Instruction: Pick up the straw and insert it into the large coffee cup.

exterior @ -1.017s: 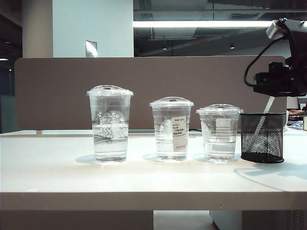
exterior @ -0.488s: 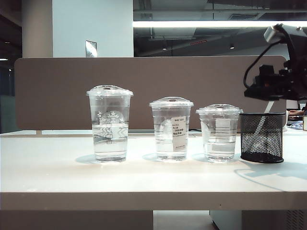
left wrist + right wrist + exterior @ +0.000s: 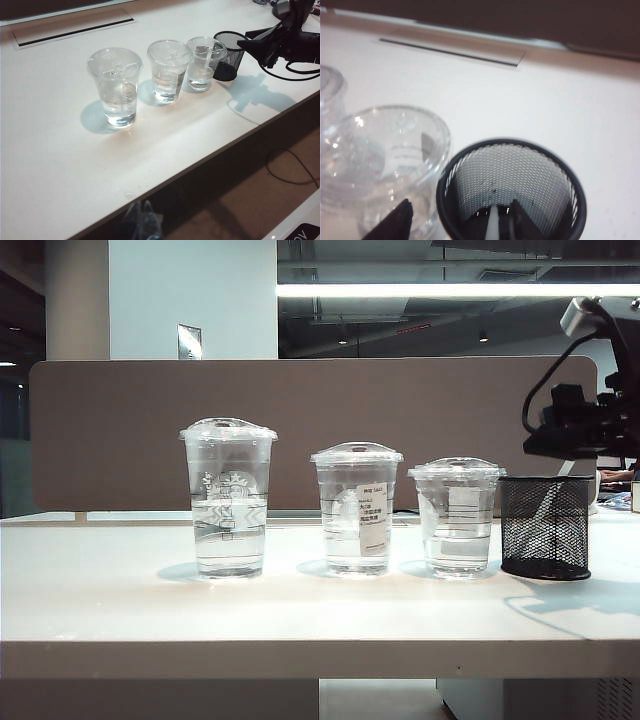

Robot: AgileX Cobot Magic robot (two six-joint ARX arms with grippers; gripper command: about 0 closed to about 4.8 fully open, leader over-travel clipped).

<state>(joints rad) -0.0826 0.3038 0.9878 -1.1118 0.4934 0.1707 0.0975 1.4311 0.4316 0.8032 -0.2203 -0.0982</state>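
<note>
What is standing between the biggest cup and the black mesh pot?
In the exterior view, two smaller clear cups: the medium cup and the shortest cup stand between the large coffee cup and the black mesh pot.

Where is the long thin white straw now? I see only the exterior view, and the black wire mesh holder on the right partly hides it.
Observer: The right wrist view shows the straw standing inside the black mesh holder, between the fingers of the right gripper.
Operator: Is it gripped?
Observer: No. The jaws stand wide, not closed on it. One finger hangs outside the rim, beside the shortest clear plastic cup.
Operator: And the left gripper?
Observer: The left wrist view shows the left gripper blurred, off the white table, far from the tallest clear domed-lid cup. I cannot tell whether it is open.
</note>
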